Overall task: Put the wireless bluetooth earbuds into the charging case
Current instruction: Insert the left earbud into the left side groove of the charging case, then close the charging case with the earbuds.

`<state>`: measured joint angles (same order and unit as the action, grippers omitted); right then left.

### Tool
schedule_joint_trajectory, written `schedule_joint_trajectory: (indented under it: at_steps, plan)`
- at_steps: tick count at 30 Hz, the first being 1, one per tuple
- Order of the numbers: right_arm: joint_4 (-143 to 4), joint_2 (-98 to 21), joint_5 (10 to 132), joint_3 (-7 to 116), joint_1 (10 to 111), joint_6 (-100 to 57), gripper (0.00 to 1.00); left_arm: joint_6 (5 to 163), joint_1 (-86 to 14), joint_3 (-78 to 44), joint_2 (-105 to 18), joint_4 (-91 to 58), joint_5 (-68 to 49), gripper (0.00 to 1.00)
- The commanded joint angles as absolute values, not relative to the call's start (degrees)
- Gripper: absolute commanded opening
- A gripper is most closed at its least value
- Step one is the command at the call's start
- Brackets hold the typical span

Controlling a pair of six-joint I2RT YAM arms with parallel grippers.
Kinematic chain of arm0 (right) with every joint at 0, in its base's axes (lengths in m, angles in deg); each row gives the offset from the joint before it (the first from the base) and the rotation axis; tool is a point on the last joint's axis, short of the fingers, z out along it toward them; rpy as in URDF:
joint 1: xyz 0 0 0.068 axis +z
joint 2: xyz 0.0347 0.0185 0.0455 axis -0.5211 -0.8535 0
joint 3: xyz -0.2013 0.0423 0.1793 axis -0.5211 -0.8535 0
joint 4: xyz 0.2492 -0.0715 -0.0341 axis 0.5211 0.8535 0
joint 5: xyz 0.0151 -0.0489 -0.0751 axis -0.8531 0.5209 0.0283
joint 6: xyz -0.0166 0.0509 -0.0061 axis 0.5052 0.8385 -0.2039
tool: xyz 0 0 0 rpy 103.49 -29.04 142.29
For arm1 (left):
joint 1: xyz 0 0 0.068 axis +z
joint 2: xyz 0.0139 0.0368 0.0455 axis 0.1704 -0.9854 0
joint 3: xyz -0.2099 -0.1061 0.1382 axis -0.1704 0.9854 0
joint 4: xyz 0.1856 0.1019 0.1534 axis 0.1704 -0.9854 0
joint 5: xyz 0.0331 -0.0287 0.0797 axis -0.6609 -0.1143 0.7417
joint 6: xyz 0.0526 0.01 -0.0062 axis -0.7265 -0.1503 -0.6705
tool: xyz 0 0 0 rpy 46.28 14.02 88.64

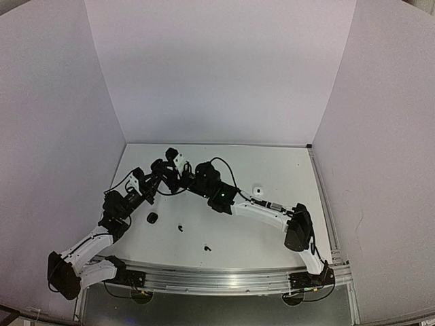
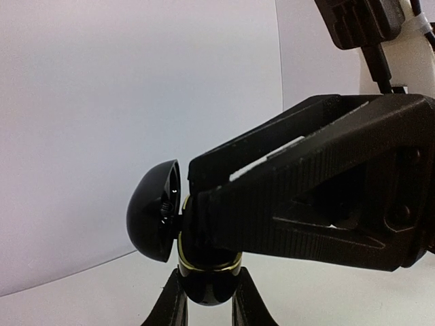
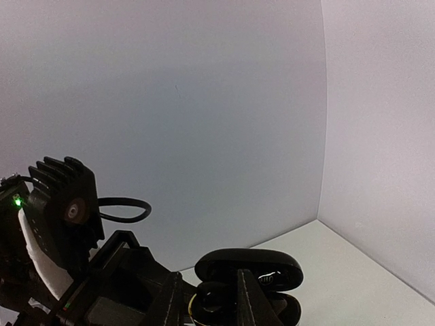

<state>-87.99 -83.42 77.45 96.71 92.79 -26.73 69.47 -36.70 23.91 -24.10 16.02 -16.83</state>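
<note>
Left claw (image 2: 209, 299) is clamped on the black charging case (image 2: 156, 214), lid swung open. The right claw (image 2: 200, 193) has its tips at the case mouth; parted or pinching cannot be told. Step judged: seating a bud. Two dark earbuds (image 1: 180, 227) lie loose on the bench (image 1: 272, 170), so next comes a straight withdrawal, then another pick.

White table (image 1: 285, 163) w/ 3 white walls (image 1: 217, 68) around it, alu rail (image 1: 217, 280) at near edge.

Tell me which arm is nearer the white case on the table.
Right. The right arm runs just beside the white case; the left arm is far off to its left.
</note>
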Motion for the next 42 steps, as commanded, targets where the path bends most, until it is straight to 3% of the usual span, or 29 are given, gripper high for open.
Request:
schedule_joint_trajectory:
  at_steps: [1,12,27,34,42]
  plan:
    - [-87.11,-81.04,80.37,97.64,91.60,-27.27,0.23,70.47,-36.60,22.31,-23.29,17.32,-19.71,0.00]
    - [-86.56,-80.88,79.08,98.28,91.57,-27.57,0.29,74.24,-36.53,22.04,-23.17,15.18,-20.47,0.00]
    - [-83.88,-76.44,75.88,101.91,91.67,-20.22,0.50,71.46,-36.53,21.97,-23.91,9.90,-23.11,0.00]
    - [-61.70,-77.61,94.22,107.89,91.25,-11.29,0.55,52.96,-36.52,23.55,-23.36,7.69,-32.41,0.00]
    - [-48.36,-79.60,90.18,108.54,90.73,-5.53,0.56,38.88,-36.62,23.50,-23.23,4.50,-37.38,0.00]
